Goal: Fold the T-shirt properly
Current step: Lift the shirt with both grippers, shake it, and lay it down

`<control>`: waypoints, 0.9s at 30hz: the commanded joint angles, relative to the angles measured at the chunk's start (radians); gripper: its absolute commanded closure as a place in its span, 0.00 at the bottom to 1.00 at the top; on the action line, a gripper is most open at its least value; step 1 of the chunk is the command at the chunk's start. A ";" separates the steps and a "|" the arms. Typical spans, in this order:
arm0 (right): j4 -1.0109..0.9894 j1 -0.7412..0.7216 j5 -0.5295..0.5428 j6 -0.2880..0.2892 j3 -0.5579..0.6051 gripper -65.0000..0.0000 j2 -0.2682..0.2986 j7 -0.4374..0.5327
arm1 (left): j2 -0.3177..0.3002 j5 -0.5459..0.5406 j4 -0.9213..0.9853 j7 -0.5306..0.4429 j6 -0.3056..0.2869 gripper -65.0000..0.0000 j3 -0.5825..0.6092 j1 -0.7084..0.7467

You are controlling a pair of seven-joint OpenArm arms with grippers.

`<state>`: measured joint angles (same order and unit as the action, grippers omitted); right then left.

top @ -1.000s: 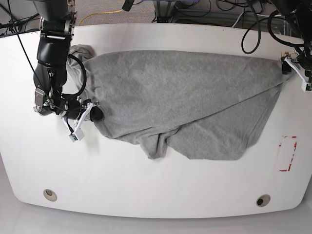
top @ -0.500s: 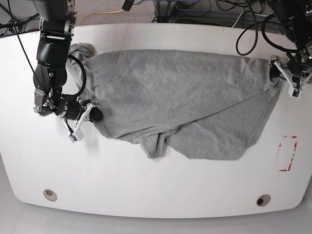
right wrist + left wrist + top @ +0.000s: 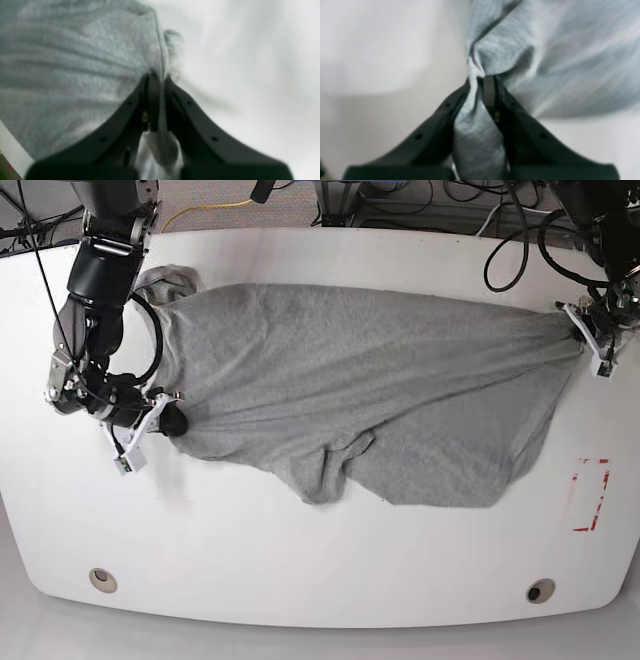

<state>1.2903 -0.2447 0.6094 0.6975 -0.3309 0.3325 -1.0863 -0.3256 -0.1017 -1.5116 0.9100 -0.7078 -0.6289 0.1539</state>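
While the T-shirt (image 3: 370, 395) lies crumpled across the white tabletop (image 3: 300, 570), my left tool (image 3: 583, 332) and right tool (image 3: 168, 420) are each clamped on opposite edges. I judge this the spreading step; next I should pull apart gently to flatten it.

a lab: white worktable (image 3: 320, 570), cables (image 3: 505, 250) trailing behind it.

White table (image 3: 320, 570) with red rectangle mark (image 3: 589, 495), two round holes, cables (image 3: 400, 205) behind.
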 commanded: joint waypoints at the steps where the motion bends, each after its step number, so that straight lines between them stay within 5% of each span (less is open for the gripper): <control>1: 0.074 -0.025 0.007 0.001 -0.012 1.00 0.020 -0.005 | -0.023 0.013 -0.083 -0.001 0.010 1.00 -0.018 0.013; 10: 0.188 -0.068 -0.001 0.001 -0.029 1.00 0.030 -0.061 | 0.016 0.010 -0.356 0.002 0.010 1.00 -0.009 0.000; 19: 0.107 -0.307 0.007 0.001 0.022 1.00 0.116 -0.081 | 0.021 0.017 -0.426 0.249 0.010 1.00 0.071 -0.357; 27: -0.054 -0.617 0.000 0.001 0.082 1.00 0.173 -0.117 | 0.018 0.018 -0.421 0.361 0.010 1.00 0.142 -0.716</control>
<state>1.2499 -0.7830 0.6147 0.7013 -0.2668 0.4572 -1.2179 -0.2867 -0.1097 -1.9179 1.2625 -0.7055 -0.4808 -0.5041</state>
